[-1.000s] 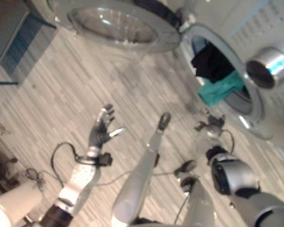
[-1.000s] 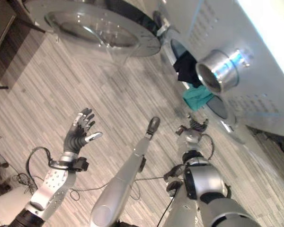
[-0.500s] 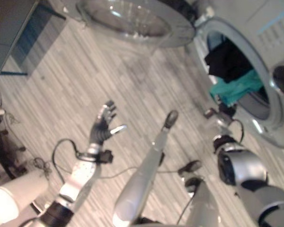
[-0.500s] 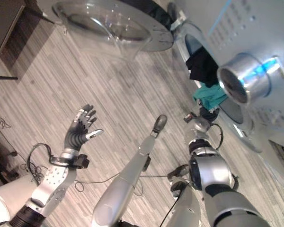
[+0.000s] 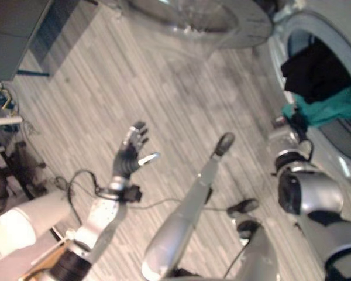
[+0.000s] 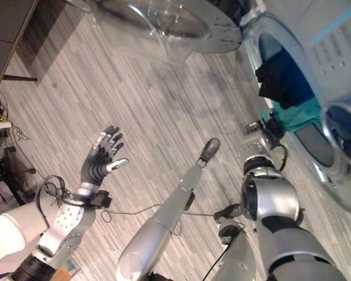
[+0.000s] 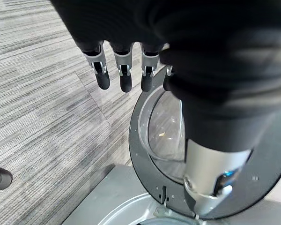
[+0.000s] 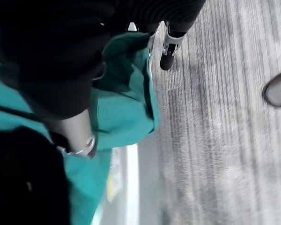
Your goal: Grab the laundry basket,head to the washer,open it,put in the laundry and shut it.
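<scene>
The washer's round door (image 5: pixel 222 17) with its glass bowl (image 7: pixel 171 136) stands swung open over the floor. In the drum opening (image 6: pixel 269 41) lies a black garment (image 5: pixel 316 70), with a teal cloth (image 6: pixel 292 117) hanging over the lower rim. My right hand (image 6: pixel 263 132) is at that rim against the teal cloth (image 8: pixel 124 108); its thumb (image 8: pixel 77 133) rests on the cloth and a finger (image 8: pixel 167 47) points straight past it. My left hand (image 5: pixel 130 155) is raised over the floor, open and holding nothing, its fingers (image 7: pixel 124 70) spread toward the door.
The washer's silver front carries a round knob (image 6: pixel 345 126) to the right of the opening. A dark cabinet (image 5: pixel 17 35) stands at the upper left, with chair legs and cables (image 5: pixel 6 117) below it. Grey plank floor (image 6: pixel 164 105) lies between door and cabinet.
The whole picture has shifted, so the camera moved. The right hand has moved to the teal cloth on the drum's rim. The left hand holds the same open pose.
</scene>
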### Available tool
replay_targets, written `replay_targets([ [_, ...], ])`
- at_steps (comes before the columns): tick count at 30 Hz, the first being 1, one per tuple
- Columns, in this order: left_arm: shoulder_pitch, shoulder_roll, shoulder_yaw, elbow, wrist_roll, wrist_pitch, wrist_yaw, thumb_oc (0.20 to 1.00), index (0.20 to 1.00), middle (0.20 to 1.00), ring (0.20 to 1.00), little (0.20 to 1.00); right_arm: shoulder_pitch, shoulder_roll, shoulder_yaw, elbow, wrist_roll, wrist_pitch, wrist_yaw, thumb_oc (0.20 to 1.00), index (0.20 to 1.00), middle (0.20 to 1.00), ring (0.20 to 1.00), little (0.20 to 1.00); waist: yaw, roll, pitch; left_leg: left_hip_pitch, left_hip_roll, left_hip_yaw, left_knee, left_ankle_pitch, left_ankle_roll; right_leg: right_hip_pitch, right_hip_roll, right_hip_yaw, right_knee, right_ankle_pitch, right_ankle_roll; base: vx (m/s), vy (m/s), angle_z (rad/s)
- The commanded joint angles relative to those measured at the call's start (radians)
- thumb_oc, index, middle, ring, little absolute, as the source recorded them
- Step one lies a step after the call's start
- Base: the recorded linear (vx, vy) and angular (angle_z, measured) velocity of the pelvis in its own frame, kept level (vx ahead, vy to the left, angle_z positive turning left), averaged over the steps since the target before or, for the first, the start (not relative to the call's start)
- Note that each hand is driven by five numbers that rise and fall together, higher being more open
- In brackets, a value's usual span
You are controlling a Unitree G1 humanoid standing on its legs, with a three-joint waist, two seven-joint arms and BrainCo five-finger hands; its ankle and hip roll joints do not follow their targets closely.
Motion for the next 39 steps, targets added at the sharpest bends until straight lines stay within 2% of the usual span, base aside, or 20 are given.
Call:
replay_targets([
  [1,-0.006,-0.034,0.009,-0.036,-0.03,-0.049,-0.019,1.0,1.0,1.0,1.0,1.0,-0.014,-0.158,0.055,-0.081,0.001,-0.088,0.035,0.539,0.539,0.539,0.539,0.539,0.026,0.042,-0.008,0.035,0.0,0.088,-0.024,-0.113,-0.018,-0.061,-0.017,0.035,-0.01,0.048,-0.003,0.0,0.0,0.0],
  [4,-0.005,-0.034,0.013,-0.041,-0.037,-0.052,-0.021,1.0,1.0,1.0,1.0,1.0,-0.029,-0.193,0.069,-0.085,0.002,-0.091,0.038,0.533,0.533,0.533,0.533,0.533,0.027,0.041,-0.012,0.031,0.001,0.089,-0.024,-0.114,-0.016,-0.073,-0.021,0.036,0.002,0.047,-0.002,0.0,0.0,0.0],
  [6,-0.005,-0.034,0.015,-0.042,-0.041,-0.052,-0.02,1.0,1.0,1.0,1.0,1.0,-0.038,-0.211,0.082,-0.088,-0.002,-0.09,0.039,0.435,0.435,0.435,0.435,0.435,0.027,0.04,-0.014,0.027,0.001,0.091,-0.021,-0.116,-0.015,-0.077,-0.022,0.04,0.008,0.047,-0.001,0.01,0.005,-0.02],
  [7,-0.003,-0.033,0.018,-0.042,-0.046,-0.051,-0.02,1.0,1.0,1.0,1.0,1.0,-0.048,-0.232,0.097,-0.098,-0.01,-0.092,0.038,0.235,0.235,0.235,0.235,0.235,0.021,0.033,-0.014,0.026,0.002,0.095,-0.018,-0.117,-0.015,-0.077,-0.024,0.041,0.011,0.049,0.0,0.01,-0.001,-0.05],
  [8,-0.004,-0.034,0.018,-0.042,-0.046,-0.051,-0.021,1.0,1.0,1.0,1.0,1.0,-0.049,-0.232,0.098,-0.098,-0.011,-0.092,0.037,0.235,0.235,0.235,0.235,0.235,0.021,0.033,-0.014,0.025,0.002,0.095,-0.018,-0.117,-0.015,-0.078,-0.025,0.041,0.011,0.049,0.0,0.01,0.002,-0.05],
  [9,-0.003,-0.034,0.019,-0.042,-0.049,-0.05,-0.021,1.0,1.0,1.0,1.0,1.0,-0.051,-0.238,0.103,-0.102,-0.013,-0.092,0.038,0.2,0.2,0.2,0.2,0.2,0.019,0.032,-0.015,0.027,0.002,0.098,-0.019,-0.117,-0.015,-0.077,-0.025,0.04,0.012,0.05,0.001,0.0,0.0,0.0],
  [16,-0.003,-0.04,0.028,-0.035,-0.06,-0.048,-0.018,1.0,1.0,1.0,1.0,1.0,-0.06,-0.22,0.121,-0.163,0.006,-0.12,0.043,0.2,0.2,0.2,0.2,0.2,0.001,0.007,-0.018,0.047,0.011,0.105,-0.023,-0.119,-0.017,-0.055,-0.016,0.047,-0.006,0.061,0.0,0.0,0.0,0.0],
  [22,-0.008,-0.031,0.021,-0.03,-0.065,-0.04,-0.024,1.0,1.0,1.0,1.0,1.0,-0.097,-0.182,0.154,-0.275,-0.013,-0.165,0.017,0.2,0.2,0.2,0.2,0.2,-0.02,-0.043,-0.038,0.092,0.025,0.113,-0.025,-0.124,-0.02,0.019,0.002,0.047,-0.069,0.095,0.001,0.01,-0.034,-0.01],
  [24,-0.008,-0.024,0.022,-0.03,-0.066,-0.04,-0.024,1.0,1.0,1.0,1.0,1.0,-0.1,-0.185,0.155,-0.294,-0.024,-0.171,0.002,0.2,0.2,0.2,0.2,0.2,-0.022,-0.049,-0.04,0.101,0.026,0.113,-0.027,-0.124,-0.022,0.037,0.008,0.045,-0.089,0.1,0.0,0.02,-0.049,-0.02],
  [25,-0.005,-0.013,0.026,-0.03,-0.071,-0.037,-0.025,1.0,1.0,1.0,1.0,1.0,-0.119,-0.214,0.153,-0.331,-0.038,-0.189,-0.024,0.2,0.2,0.2,0.2,0.2,-0.025,-0.063,-0.052,0.112,0.029,0.11,-0.03,-0.123,-0.028,0.064,0.017,0.042,-0.121,0.103,0.0,0.01,-0.042,-0.01],
  [26,-0.005,-0.012,0.027,-0.03,-0.072,-0.037,-0.025,1.0,1.0,1.0,1.0,1.0,-0.119,-0.213,0.152,-0.332,-0.04,-0.188,-0.026,0.2,0.2,0.2,0.2,0.2,-0.025,-0.062,-0.051,0.114,0.03,0.11,-0.031,-0.123,-0.029,0.067,0.019,0.041,-0.123,0.104,0.0,0.03,-0.081,-0.02],
  [27,-0.005,0.002,0.028,-0.031,-0.077,-0.038,-0.027,1.0,1.0,1.0,1.0,1.0,-0.158,-0.262,0.157,-0.346,-0.052,-0.197,-0.053,0.2,0.2,0.2,0.2,0.2,-0.02,-0.075,-0.067,0.121,0.031,0.103,-0.042,-0.118,-0.035,0.086,0.027,0.033,-0.152,0.104,0.0,0.02,-0.054,-0.06],
  [31,0.008,0.018,0.035,-0.05,-0.082,-0.032,-0.029,1.0,1.0,1.0,1.0,1.0,-0.241,-0.378,0.198,-0.381,-0.069,-0.202,-0.08,0.2,0.2,0.2,0.2,0.2,-0.003,-0.084,-0.092,0.126,0.026,0.089,-0.076,-0.105,-0.042,0.09,0.041,0.021,-0.165,0.103,-0.004,0.02,-0.031,-0.05],
  [35,0.025,0.016,0.03,-0.058,-0.089,-0.03,-0.04,1.0,1.0,1.0,1.0,1.0,-0.249,-0.411,0.27,-0.413,-0.159,-0.176,-0.084,0.2,0.2,0.2,0.2,0.2,0.003,-0.087,-0.096,0.127,0.026,0.087,-0.085,-0.102,-0.04,0.071,0.042,0.025,-0.151,0.098,-0.009,0.0,-0.003,0.0],
  [36,0.016,0.015,0.025,-0.058,-0.08,-0.035,-0.044,1.0,1.0,1.0,1.0,1.0,-0.223,-0.397,0.304,-0.399,-0.222,-0.132,-0.079,0.335,0.335,0.335,0.335,0.335,0.0,-0.086,-0.092,0.126,0.028,0.092,-0.082,-0.102,-0.039,0.063,0.043,0.03,-0.147,0.098,-0.01,-0.01,0.003,-0.05],
  [37,0.017,0.014,0.024,-0.057,-0.079,-0.036,-0.044,1.0,1.0,1.0,1.0,1.0,-0.223,-0.396,0.304,-0.399,-0.226,-0.129,-0.079,0.335,0.335,0.335,0.335,0.335,0.0,-0.085,-0.093,0.126,0.028,0.093,-0.082,-0.103,-0.038,0.063,0.042,0.031,-0.146,0.098,-0.01,-0.01,-0.002,-0.06],
  [38,0.013,0.012,0.022,-0.057,-0.076,-0.039,-0.046,1.0,1.0,1.0,1.0,1.0,-0.207,-0.384,0.309,-0.378,-0.217,-0.113,-0.056,1.0,1.0,1.0,1.0,1.0,-0.002,-0.086,-0.089,0.126,0.031,0.094,-0.081,-0.103,-0.038,0.059,0.042,0.035,-0.144,0.098,-0.01,-0.01,-0.008,-0.05],
  [39,0.006,0.013,0.021,-0.057,-0.074,-0.04,-0.047,1.0,1.0,1.0,1.0,1.0,-0.195,-0.372,0.311,-0.338,-0.191,-0.099,-0.029,1.0,1.0,1.0,1.0,1.0,-0.003,-0.086,-0.085,0.124,0.033,0.097,-0.08,-0.103,-0.038,0.057,0.042,0.037,-0.143,0.098,-0.01,-0.02,0.003,-0.07],
])
